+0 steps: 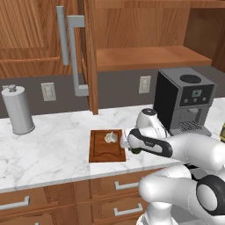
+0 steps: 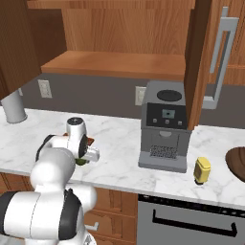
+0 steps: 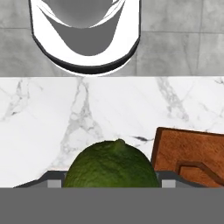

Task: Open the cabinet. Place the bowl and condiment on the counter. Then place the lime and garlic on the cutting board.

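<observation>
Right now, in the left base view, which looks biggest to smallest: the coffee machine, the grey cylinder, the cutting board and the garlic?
1. Coffee machine
2. Grey cylinder and cutting board: too alike to rank, one tall, one flat.
3. Garlic, clearly smallest, lying on the board.

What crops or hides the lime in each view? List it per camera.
Hand view: lime looms huge, its underside hidden behind the grey gripper body, cutting board cut off at right. Left base view: the wrist hides most of it. Right base view: a green sliver under the hand.
</observation>
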Motion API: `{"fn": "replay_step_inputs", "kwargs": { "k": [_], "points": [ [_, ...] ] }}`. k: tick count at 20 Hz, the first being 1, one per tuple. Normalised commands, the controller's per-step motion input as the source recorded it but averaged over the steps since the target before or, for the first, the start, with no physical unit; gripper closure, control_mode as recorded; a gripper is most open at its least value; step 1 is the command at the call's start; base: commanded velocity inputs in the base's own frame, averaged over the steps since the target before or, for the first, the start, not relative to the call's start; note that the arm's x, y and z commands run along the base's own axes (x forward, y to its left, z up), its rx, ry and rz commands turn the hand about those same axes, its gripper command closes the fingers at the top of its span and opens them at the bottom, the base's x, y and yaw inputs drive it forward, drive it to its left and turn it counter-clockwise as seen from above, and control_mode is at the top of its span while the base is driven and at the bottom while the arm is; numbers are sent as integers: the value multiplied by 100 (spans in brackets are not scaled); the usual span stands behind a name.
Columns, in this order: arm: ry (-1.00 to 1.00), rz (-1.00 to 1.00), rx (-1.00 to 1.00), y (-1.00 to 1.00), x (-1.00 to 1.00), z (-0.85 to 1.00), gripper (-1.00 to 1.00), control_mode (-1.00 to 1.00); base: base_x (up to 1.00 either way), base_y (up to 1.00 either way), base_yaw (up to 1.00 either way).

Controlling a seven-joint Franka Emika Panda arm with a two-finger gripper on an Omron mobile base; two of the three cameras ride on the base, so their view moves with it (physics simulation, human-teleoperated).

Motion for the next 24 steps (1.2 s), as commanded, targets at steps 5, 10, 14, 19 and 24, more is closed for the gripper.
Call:
{"fn": "replay_step_inputs", "kwargs": {
  "k": [5, 10, 14, 19, 24],
  "points": [
    [0, 2, 0, 22, 0, 5, 100, -100, 0, 0, 0],
    [0, 3, 0, 18, 1, 0, 100, -100, 0, 0, 0],
    [0, 2, 0, 13, 4, 1, 100, -100, 0, 0, 0],
    [0, 2, 1, 12, 9, 0, 100, -100, 0, 0, 0],
    [0, 3, 2, 14, 18, 0, 100, -100, 0, 0, 0]
  ]
}}
